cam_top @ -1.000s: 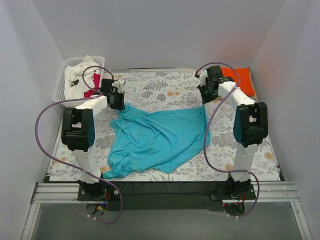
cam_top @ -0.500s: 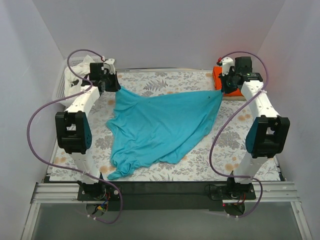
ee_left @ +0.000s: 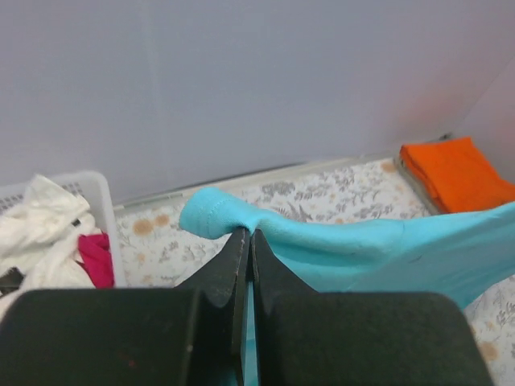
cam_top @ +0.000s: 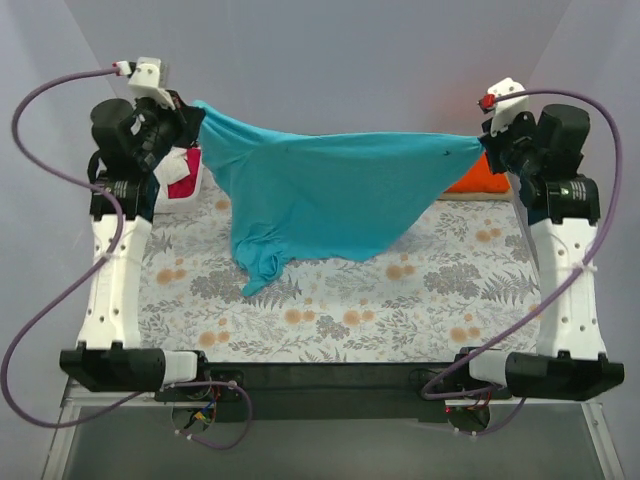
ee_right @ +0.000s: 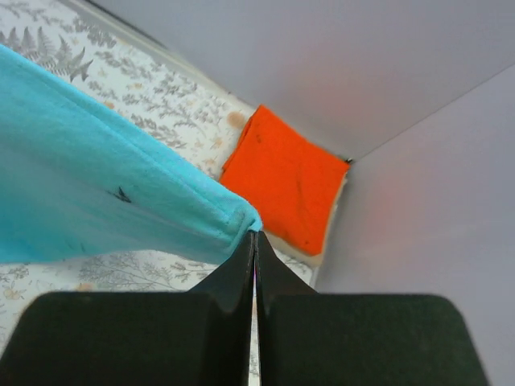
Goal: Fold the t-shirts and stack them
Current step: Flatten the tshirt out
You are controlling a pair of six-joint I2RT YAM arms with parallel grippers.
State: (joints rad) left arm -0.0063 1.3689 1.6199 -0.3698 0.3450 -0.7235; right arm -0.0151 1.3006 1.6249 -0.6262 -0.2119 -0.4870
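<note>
Flowered worktop (cam_top: 350, 320) beneath everything. Above it, lifted and stretched from side to side, teal t-shirt (cam_top: 330, 195): top edge pulled nearly straight, lower part sagging in loose folds to a point over the left half of the worktop; tip touching the worktop or just over it, cannot tell which. At the far left corner, white basket (ee_left: 109, 217) holding crumpled white t-shirts (ee_left: 40, 229) and, against its right wall, a red-pink t-shirt (ee_left: 95, 257); from above, mostly hidden behind the left arm (cam_top: 115, 260). At the far right corner, folded orange t-shirt (ee_right: 286, 181) lying flat, partly screened from above by the raised right end of the teal cloth. Left gripper (ee_left: 245, 241) clenched on a bunched teal corner, high over the far left corner. Right gripper (ee_right: 256, 241) clenched on a hemmed teal corner, high over the far right corner
</note>
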